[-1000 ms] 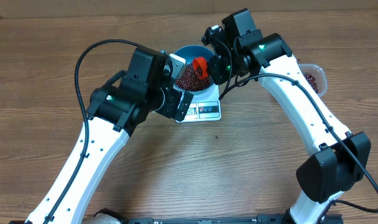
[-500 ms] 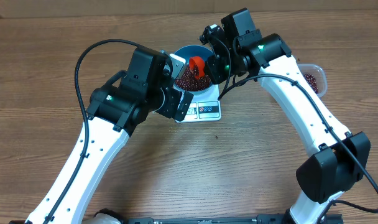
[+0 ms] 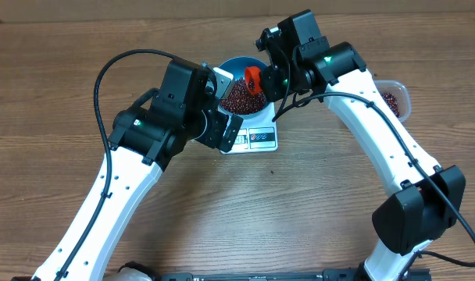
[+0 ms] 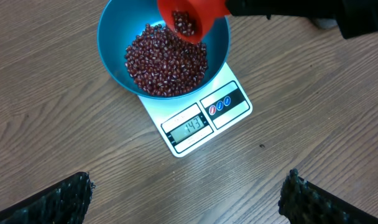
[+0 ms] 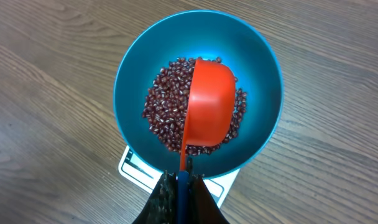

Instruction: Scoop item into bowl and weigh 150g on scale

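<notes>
Nearest, my left gripper (image 4: 186, 202) hung wide open and empty just short of the scale (image 4: 236, 86), whose display (image 4: 190, 126) read 143. Beyond it the blue bowl (image 4: 114, 31) sat on the scale holding the beans (image 4: 167, 59). My right gripper (image 5: 181, 199) was clamped on the handle of the red scoop (image 5: 211, 102), tipped over the heap with some beans in its cup. I judged it best to tilt gently, shedding only a few at a time, and to right the scoop just before the target.
</notes>
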Tool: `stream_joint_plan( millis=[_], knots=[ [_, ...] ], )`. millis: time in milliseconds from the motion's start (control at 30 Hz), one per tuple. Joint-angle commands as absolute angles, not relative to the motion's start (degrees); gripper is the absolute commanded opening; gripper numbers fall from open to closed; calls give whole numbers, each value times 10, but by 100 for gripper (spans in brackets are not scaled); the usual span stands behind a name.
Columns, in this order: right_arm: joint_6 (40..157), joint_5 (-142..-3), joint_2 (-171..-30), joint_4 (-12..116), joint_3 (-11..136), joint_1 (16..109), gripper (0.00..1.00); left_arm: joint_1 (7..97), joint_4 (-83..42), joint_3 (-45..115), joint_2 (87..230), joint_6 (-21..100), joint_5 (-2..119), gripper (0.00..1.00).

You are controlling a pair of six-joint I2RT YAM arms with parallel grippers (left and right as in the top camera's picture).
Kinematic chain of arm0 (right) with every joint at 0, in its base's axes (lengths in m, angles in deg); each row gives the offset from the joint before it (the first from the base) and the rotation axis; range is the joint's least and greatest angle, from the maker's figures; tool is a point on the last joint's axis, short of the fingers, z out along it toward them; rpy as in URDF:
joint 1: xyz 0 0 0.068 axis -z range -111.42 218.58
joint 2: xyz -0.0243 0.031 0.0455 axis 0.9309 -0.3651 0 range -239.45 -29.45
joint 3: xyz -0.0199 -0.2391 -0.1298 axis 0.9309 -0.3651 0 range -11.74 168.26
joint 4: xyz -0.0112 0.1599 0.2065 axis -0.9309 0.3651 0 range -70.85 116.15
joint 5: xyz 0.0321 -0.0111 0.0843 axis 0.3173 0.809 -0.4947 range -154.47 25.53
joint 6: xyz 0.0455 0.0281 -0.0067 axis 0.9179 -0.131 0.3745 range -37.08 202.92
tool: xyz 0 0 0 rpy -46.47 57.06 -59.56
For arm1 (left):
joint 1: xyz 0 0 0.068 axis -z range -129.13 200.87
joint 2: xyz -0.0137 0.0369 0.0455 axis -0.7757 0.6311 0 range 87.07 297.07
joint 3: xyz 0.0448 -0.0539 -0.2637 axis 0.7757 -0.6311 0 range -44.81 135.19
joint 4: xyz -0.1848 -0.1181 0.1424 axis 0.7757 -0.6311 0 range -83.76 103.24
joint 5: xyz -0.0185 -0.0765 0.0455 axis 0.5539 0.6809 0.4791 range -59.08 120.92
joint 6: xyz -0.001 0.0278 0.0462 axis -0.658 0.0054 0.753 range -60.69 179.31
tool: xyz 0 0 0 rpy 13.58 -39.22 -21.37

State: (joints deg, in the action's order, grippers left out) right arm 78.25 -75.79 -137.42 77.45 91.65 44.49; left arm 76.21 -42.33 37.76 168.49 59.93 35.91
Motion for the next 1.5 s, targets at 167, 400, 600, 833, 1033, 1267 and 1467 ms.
stream_joint_plan(
  millis=[167,400,600,833,1033,1267,1467],
  knots=[
    [760,-719,-1352,780,934,435,4,760,-422,382,1688,610,367,100],
    [771,-716,-1352,775,934,436,4,760,-422,382,1688,610,367,100],
    [782,-715,-1352,770,934,436,4,760,-422,382,1688,610,367,100],
    [821,-719,-1352,760,934,436,4,760,-422,382,1688,610,367,100],
    [736,-761,-1352,767,934,435,4,760,-422,382,1688,610,367,100],
    [810,-697,-1352,763,934,435,4,760,-422,382,1688,610,367,100],
    [810,-697,-1352,763,934,435,4,760,-422,382,1688,610,367,100]
  ],
)
